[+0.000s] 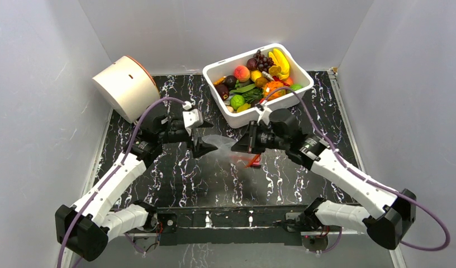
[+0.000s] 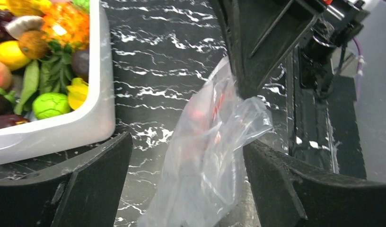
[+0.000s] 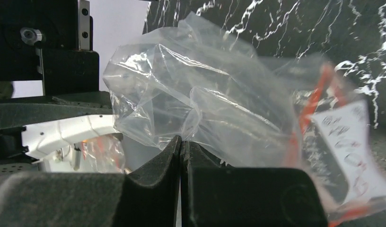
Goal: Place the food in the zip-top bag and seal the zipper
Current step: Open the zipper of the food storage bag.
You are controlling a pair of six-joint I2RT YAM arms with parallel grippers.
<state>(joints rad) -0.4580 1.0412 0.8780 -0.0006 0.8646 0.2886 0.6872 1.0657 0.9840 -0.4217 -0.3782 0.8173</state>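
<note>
Bag (image 3: 191,94) hangs crumpled above the middle of the table (image 1: 214,178), pinched in the right claw (image 3: 181,142), whose jaws are pressed together on a fold of the clear film. The pinch appears meant to keep the floppy bag off the marble top and steady, giving the other arm something to take. The left claw (image 2: 187,144) stands spread wide around the film, one finger toward the bin (image 2: 99,94) and one toward the near edge, gripping nothing; the plastic drapes through the gap with neither finger closed on it. That stance reads as the approach to a second hold, most likely to pull the mouth apart. The zipper (image 3: 314,101), a red-orange strip beside a white printed label (image 3: 347,146), hangs on the near side of the right claw and dips toward the table; whether it touches the surface, or is pressed shut or parted, cannot be told. Nothing shows inside the bag. The food (image 1: 259,78) sits heaped in the bin by the far edge, right of centre, just behind the right claw, presumably within short reach for loading. A white drum (image 1: 125,86) lies tipped at the far left corner, well apart from the work. By this showing, filling has not begun and sealing is some way off; thin film could slip from a one-point grip.
</note>
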